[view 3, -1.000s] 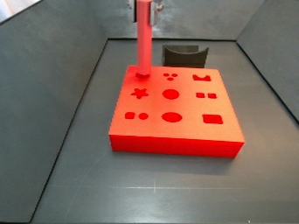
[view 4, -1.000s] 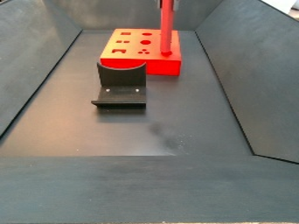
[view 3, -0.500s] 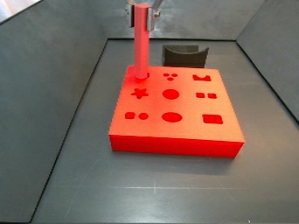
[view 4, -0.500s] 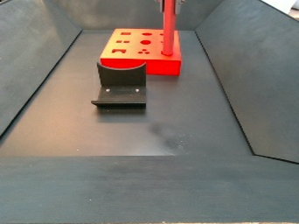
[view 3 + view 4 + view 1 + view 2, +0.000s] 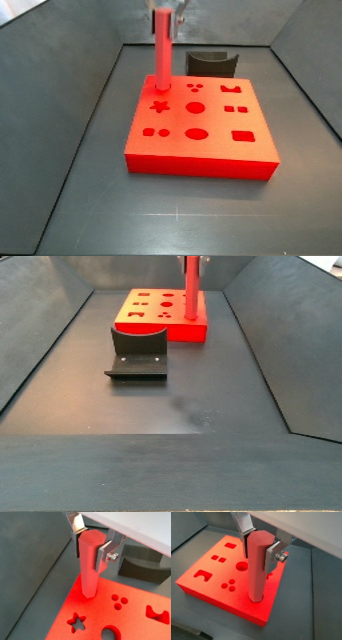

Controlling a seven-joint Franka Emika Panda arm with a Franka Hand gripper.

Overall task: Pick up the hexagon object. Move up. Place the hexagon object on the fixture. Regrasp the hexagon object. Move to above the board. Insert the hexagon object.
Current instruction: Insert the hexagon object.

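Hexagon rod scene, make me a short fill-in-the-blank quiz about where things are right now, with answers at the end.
1. The gripper is shut on the hexagon object, which it holds ____, not lying flat.
2. The rod's lower end is over a ____ of the board, beside the star hole.
3. The fixture stands on the floor just ____ the board in a side view.

Missing words: upright; corner; behind

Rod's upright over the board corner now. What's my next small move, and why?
Probably ease straight down, slowly. The gripper holds the hexagon object upright, jaws closed on its upper end, and its lower tip sits at a corner of the board beside the star hole. Whether the tip has entered a hole cannot be told, so correct sideways only if it binds.
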